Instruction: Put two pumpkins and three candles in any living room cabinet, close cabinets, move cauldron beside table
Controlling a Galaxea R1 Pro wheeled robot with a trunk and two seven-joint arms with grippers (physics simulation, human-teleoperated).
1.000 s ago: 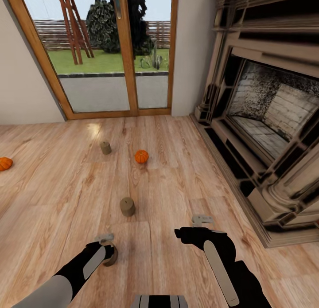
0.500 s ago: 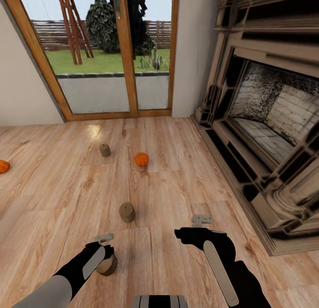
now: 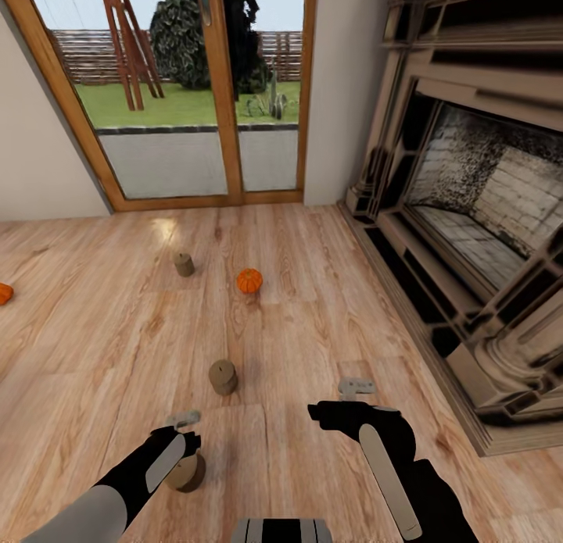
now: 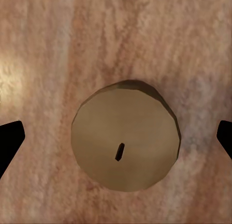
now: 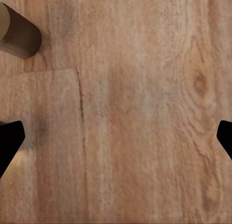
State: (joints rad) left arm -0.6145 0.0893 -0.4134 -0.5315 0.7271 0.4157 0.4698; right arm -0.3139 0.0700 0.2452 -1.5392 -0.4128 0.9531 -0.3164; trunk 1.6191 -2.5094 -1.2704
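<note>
Left gripper (image 4: pixel 116 139) is spread wide, fingertips (image 4: pixel 9 141) at the far edges of the left wrist view, pointing straight down at a candle (image 4: pixel 124 136). That candle stands upright on the wood floor (image 4: pixel 53 45), top face and wick slot visible, centred between the fingers with clear gaps on both sides, no contact. In the head view the same candle (image 3: pixel 187 473) sits directly under the left gripper (image 3: pixel 184 430), partly hidden by the wrist.

Right gripper (image 5: pixel 116 137) is also wide apart, holding nothing, over bare floor planks. A candle's side (image 5: pixel 18 34) shows at the corner of the right wrist view, well off from the fingers. In the head view the right gripper (image 3: pixel 353 398) hangs in front of the trunk, level with the left one.

Further out on the floor:
- second candle (image 3: pixel 223 376), upright, ahead of the left gripper and between the two arms' lines
- third candle (image 3: pixel 184 263), upright, farther toward the glass door (image 3: pixel 195 98)
- pumpkin (image 3: pixel 249 280) just beside the third candle, on its fireplace side, apart from it
- second pumpkin (image 3: pixel 4 293) cut off at the view's left edge, well apart from everything else

Fireplace (image 3: pixel 477 215) runs along the right wall.
</note>
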